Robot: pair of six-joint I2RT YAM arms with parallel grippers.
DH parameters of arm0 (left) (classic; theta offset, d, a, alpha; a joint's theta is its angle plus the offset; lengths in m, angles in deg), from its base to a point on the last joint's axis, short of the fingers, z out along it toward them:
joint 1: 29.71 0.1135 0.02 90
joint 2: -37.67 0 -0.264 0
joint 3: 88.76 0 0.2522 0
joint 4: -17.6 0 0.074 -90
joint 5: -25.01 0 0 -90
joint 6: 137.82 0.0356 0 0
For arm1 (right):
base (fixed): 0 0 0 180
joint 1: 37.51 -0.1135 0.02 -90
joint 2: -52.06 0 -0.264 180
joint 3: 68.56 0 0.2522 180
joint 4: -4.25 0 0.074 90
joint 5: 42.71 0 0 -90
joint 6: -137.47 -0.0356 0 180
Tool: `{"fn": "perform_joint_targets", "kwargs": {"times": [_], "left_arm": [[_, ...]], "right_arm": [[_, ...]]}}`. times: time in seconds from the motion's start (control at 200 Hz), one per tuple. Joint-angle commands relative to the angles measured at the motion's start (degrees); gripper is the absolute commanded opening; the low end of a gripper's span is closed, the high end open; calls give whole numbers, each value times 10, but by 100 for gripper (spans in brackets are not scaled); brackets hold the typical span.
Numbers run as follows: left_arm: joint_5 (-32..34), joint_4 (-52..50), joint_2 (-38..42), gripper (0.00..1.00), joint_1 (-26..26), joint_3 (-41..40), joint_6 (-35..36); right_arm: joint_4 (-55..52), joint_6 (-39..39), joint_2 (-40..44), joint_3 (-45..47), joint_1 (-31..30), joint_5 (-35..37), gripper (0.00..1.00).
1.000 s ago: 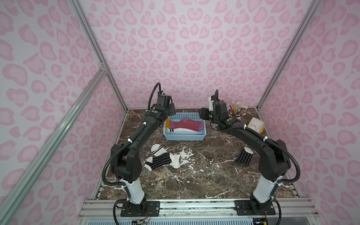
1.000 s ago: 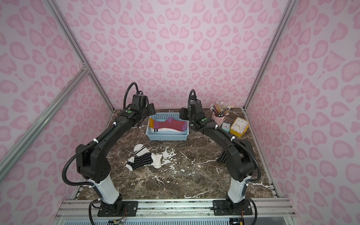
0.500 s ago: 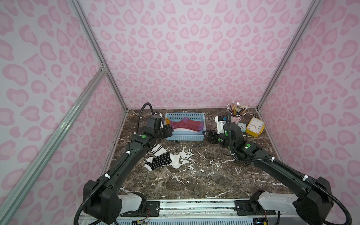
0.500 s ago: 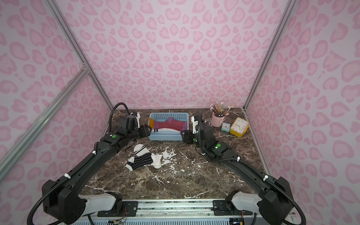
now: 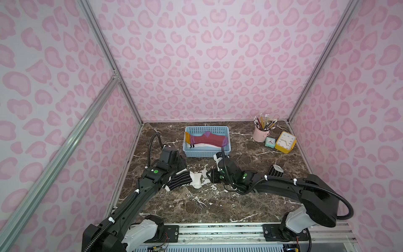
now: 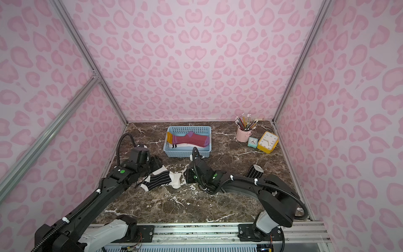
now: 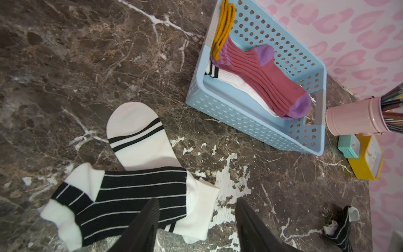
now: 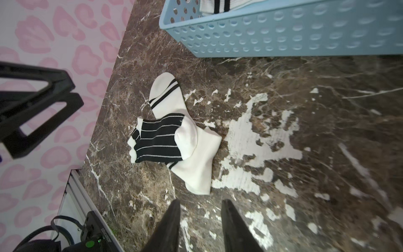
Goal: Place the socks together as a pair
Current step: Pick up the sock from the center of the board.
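Note:
A black sock with thin white stripes (image 7: 135, 196) lies across a white sock with two black bands (image 7: 141, 139) on the marble table, left of centre; both top views show this black sock (image 5: 180, 180) (image 6: 159, 180). My left gripper (image 7: 197, 204) hovers open over the white sock's cuff, holding nothing. My right gripper (image 8: 201, 203) is open with a narrow empty gap, just short of that cuff (image 8: 200, 172). Another black striped sock (image 5: 275, 171) lies crumpled at the right. A maroon sock (image 7: 261, 76) rests on a white sock inside the blue basket (image 7: 250, 126).
At the back right stand a pink pencil cup (image 5: 260, 135), a small teal clock (image 5: 270, 142) and a yellow clock (image 5: 285, 142). Pink patterned walls close in the table at left, back and right. The basket (image 5: 207, 152) sits just behind both grippers.
Both arms have come down and forward from the basket to the overlapping socks on the table. The right jaws have narrowed.

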Motion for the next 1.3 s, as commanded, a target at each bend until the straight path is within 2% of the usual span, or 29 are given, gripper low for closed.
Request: {"fn": "perform_joint_targets", "kwargs": {"times": [0.0, 0.305, 0.41, 0.74, 0.845, 1.07, 1.295], "left_arm": [[12, 10, 3, 60, 1, -14, -38], [28, -2, 46, 62, 3, -46, -70], [9, 5, 60, 62, 3, -60, -78], [12, -2, 91, 62, 3, -72, -85], [10, -3, 93, 61, 3, -73, -85], [21, -9, 96, 61, 3, -69, -81], [35, -10, 118, 61, 3, -57, -81]], "right_arm": [[33, 4, -56, -47, -10, -22, 37], [32, 3, -189, -136, -8, -55, 38], [36, 1, -209, -152, -7, -60, 40], [15, -5, -253, -189, -8, -62, 39], [11, -6, -250, -194, -9, -63, 33], [-15, 22, -200, -228, -19, -71, 5], [-49, 58, -98, -264, -34, -67, 3]]}}
